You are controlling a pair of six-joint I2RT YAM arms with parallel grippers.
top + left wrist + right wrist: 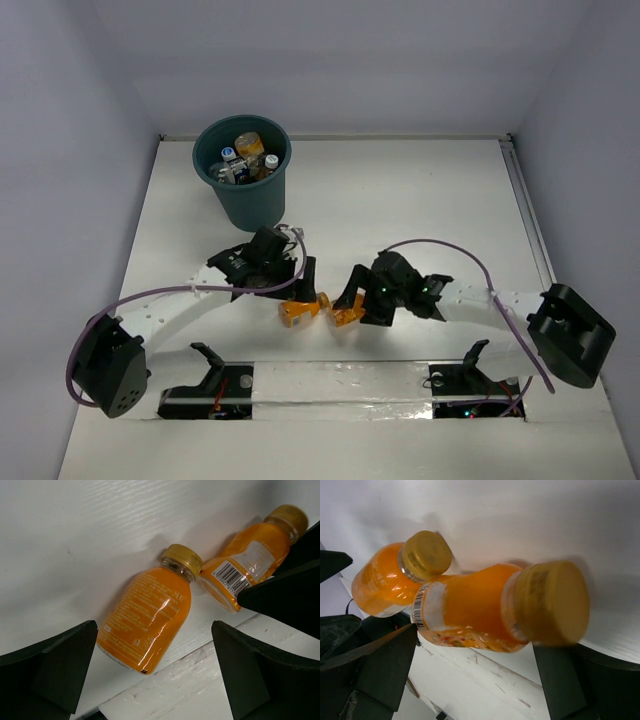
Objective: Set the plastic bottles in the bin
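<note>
Two orange plastic bottles with gold caps lie side by side on the white table, the left bottle point(296, 312) point(145, 622) point(380, 585) and the right bottle point(347, 314) point(250, 560) point(480, 610). My left gripper point(304, 284) point(155, 675) hangs open just over the left bottle, whose base lies between its fingers. Over the right bottle my right gripper point(352, 293) point(475, 675) stands open, with nothing pinched. The dark teal bin point(245, 208) stands at the back left and holds several bottles point(246, 160).
A raised white strip point(340, 380) runs along the table's near edge just in front of the two bottles. The two grippers are close together, and the right one's black fingers point(290, 590) show in the left wrist view. White walls enclose the table.
</note>
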